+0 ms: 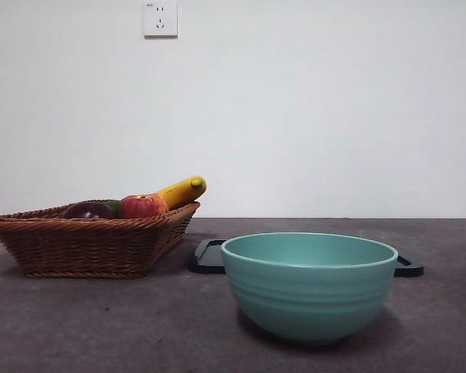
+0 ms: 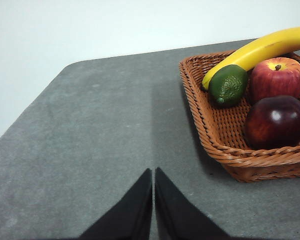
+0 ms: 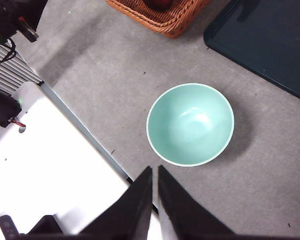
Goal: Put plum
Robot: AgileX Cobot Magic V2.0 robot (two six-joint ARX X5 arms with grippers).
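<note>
both claws are pressed together and hold nothing — the left claw hangs over bare grey counter beside the wicker basket, the right claw high up on the near side of the one teal bowl. in the basket lie one plum, one red apple, one green fruit and one banana — the plum touching the apple. one dark tray sits behind the bowl.
</note>
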